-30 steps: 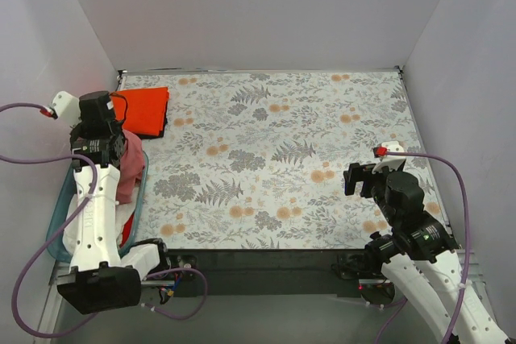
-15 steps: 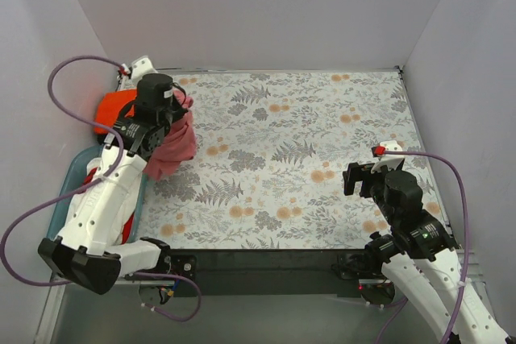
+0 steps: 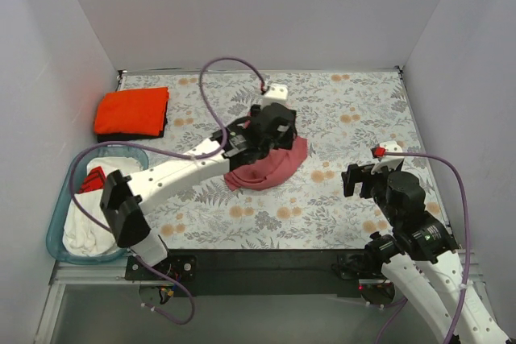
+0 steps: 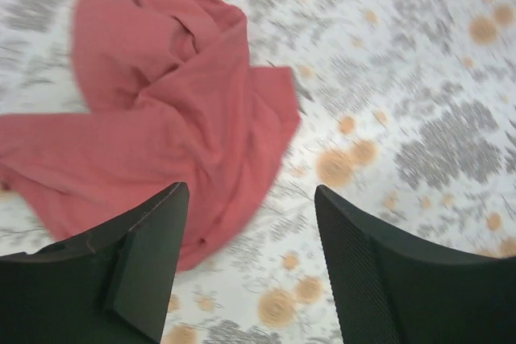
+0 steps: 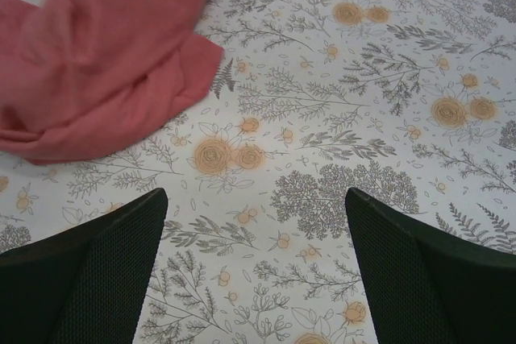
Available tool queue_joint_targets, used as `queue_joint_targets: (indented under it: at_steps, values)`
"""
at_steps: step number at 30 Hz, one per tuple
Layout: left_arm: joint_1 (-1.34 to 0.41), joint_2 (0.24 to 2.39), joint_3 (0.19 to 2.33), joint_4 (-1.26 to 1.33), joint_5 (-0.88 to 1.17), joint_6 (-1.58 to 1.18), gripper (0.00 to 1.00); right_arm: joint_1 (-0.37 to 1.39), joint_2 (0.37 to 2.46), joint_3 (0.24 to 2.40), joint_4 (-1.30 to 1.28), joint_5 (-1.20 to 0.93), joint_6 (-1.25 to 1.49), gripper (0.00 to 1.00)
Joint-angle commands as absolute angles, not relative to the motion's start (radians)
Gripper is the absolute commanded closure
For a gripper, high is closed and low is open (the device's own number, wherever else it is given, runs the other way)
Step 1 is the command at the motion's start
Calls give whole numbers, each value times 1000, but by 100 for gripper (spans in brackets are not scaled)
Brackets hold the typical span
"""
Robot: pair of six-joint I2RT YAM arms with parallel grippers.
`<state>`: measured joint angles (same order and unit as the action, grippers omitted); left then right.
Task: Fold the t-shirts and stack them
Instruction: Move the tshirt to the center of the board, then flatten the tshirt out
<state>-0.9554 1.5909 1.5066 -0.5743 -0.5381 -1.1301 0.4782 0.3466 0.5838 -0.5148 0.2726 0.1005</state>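
The dusty rose-red t-shirt (image 3: 270,167) lies crumpled in a heap in the middle of the flowered table. My left gripper (image 3: 274,144) hovers well above its far edge, open. In the left wrist view the rose-red shirt (image 4: 161,110) lies loose on the cloth and nothing is between the fingers of the left gripper (image 4: 250,191). The orange t-shirt (image 3: 131,110) lies folded at the back left on top of a black t-shirt (image 3: 137,136), of which only an edge shows. My right gripper (image 3: 367,176) hangs open at the right, apart from the rose-red shirt (image 5: 105,62).
A teal basket (image 3: 55,235) with white and red cloth in it stands at the near left, beside the left arm's base. White walls close the table in at the back and both sides. The left arm stretches diagonally across the near left of the table.
My left arm swung from the basket past the back left to the middle of the table with the rose-red shirt, then opened and let it drop. The right arm has not moved.
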Motion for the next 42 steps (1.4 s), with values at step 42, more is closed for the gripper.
queue_joint_targets:
  at_steps: [42]
  values:
    - [-290,899,604,-379,-288,-1313,38,1037,1899,1450,-393,138,97,26]
